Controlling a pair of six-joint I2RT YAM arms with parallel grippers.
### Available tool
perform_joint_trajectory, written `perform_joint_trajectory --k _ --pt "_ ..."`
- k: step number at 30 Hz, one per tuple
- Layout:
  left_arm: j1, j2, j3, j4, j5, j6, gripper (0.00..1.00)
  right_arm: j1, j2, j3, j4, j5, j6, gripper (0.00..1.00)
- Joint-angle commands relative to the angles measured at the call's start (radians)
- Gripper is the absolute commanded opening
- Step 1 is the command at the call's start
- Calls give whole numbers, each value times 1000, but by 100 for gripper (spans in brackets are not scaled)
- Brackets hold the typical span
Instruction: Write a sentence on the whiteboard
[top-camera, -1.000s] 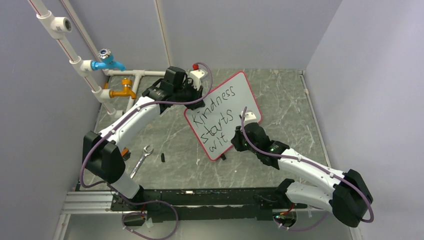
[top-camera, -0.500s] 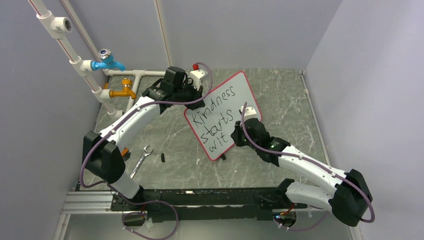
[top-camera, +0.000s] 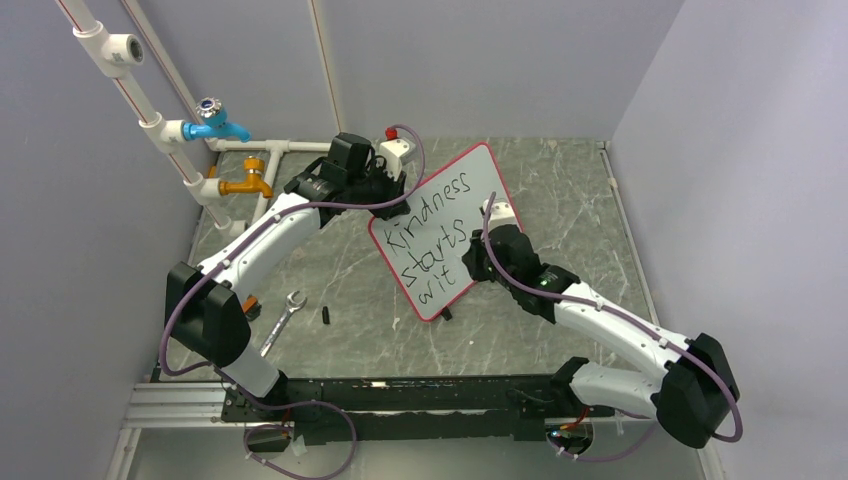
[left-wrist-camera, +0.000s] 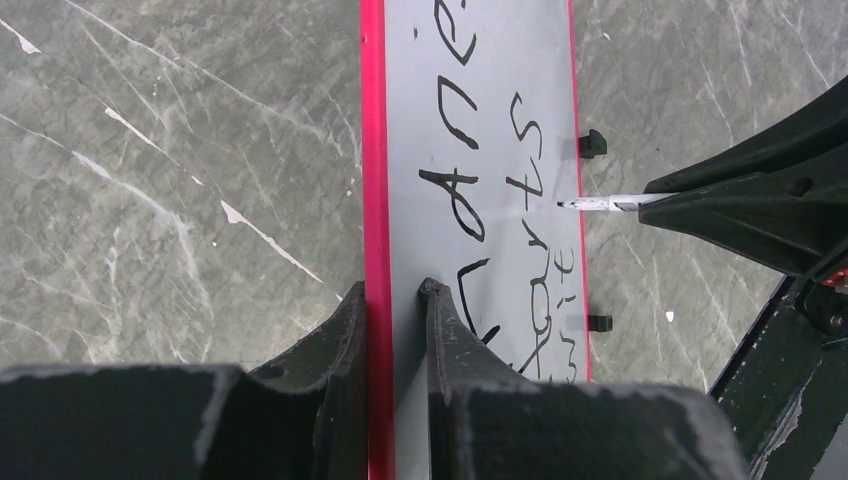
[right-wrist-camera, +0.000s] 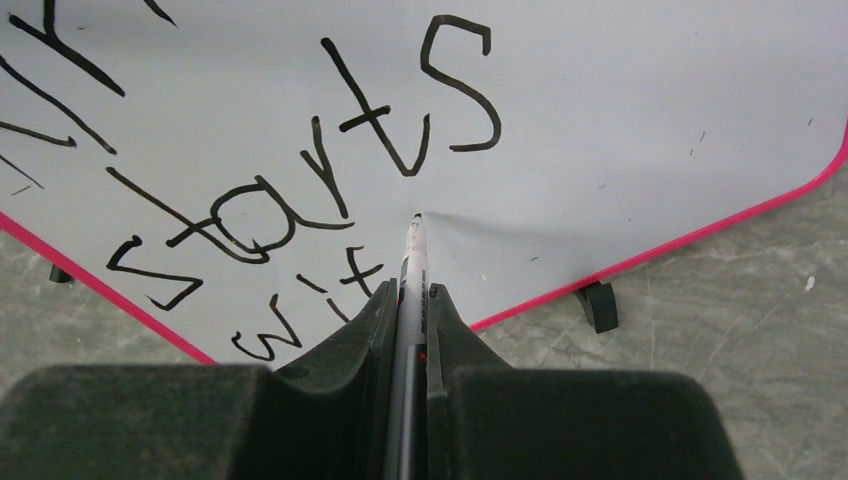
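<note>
Now | left fingers (left-wrist-camera: 345, 330) clamp whiteboard (left-wrist-camera: 530, 60) rim | right fingers (right-wrist-camera: 375, 320) clamp marker (right-wrist-camera: 412, 270) | tip seen only from wrists

Grey marbled table (top-camera: 560, 190), seen from above: a silver wrench (top-camera: 281, 322) lies on my left side, with a small black piece (top-camera: 326, 315) just beside it. In the far left corner, white pipes (top-camera: 135, 95) slant up the wall, carrying a blue tap (top-camera: 215, 125) above a yellow tap (top-camera: 245, 184).
</note>
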Motion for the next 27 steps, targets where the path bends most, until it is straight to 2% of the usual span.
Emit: perform_joint_trajectory --k 1,27 --pt "-12 34 -21 -131 -130 144 0 -15 23 47 58 -14 -14 0" --pt "-12 28 -21 -131 -127 144 0 -22 -49 -148 58 -78 60 0"
